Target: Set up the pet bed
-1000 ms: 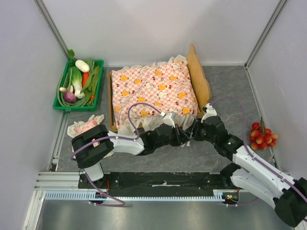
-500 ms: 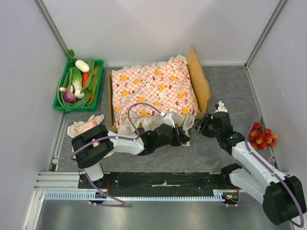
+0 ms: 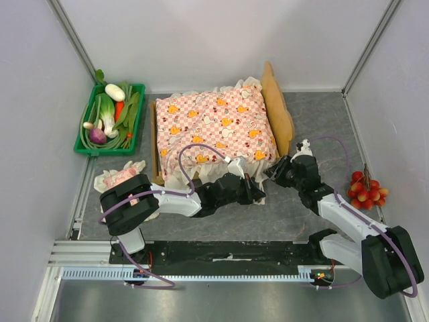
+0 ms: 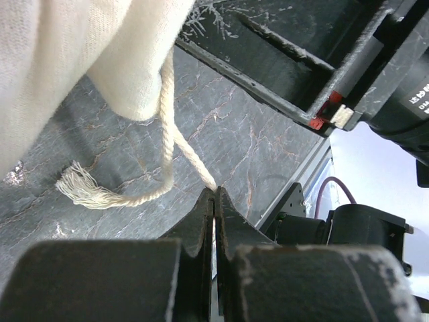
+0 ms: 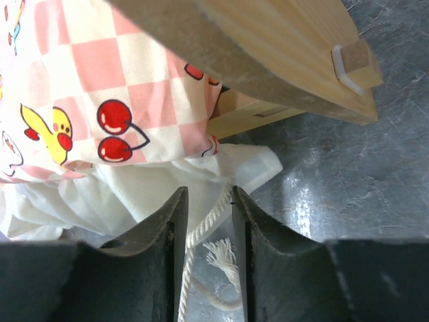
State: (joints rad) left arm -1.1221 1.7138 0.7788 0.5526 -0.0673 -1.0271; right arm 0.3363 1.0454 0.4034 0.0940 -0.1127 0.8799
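Observation:
The pet bed (image 3: 278, 111), a light-wood frame with a curved headboard on the right, lies at mid-table. The pink-checked frilled mattress (image 3: 214, 127) covers it. My left gripper (image 3: 260, 196) is at the mattress's near right corner. In the left wrist view it (image 4: 215, 194) is shut on a white cord (image 4: 167, 121) hanging from the white frill (image 4: 80, 54). My right gripper (image 3: 271, 171) is at the same corner. In the right wrist view it (image 5: 209, 198) is open, with a white cord (image 5: 201, 231) running between its jaws, below the wood frame (image 5: 288, 60) and mattress (image 5: 100, 80).
A green tray (image 3: 84, 137) of vegetables stands at the back left. The small pink frilled pillow (image 3: 119, 176) lies near the left arm's base. A bunch of red fruits (image 3: 365, 190) lies at the right wall. The table is dark grey stone.
My right gripper drew back to the right, then came in again to the mattress's near right corner. The left arm, mattress and bed have not moved.

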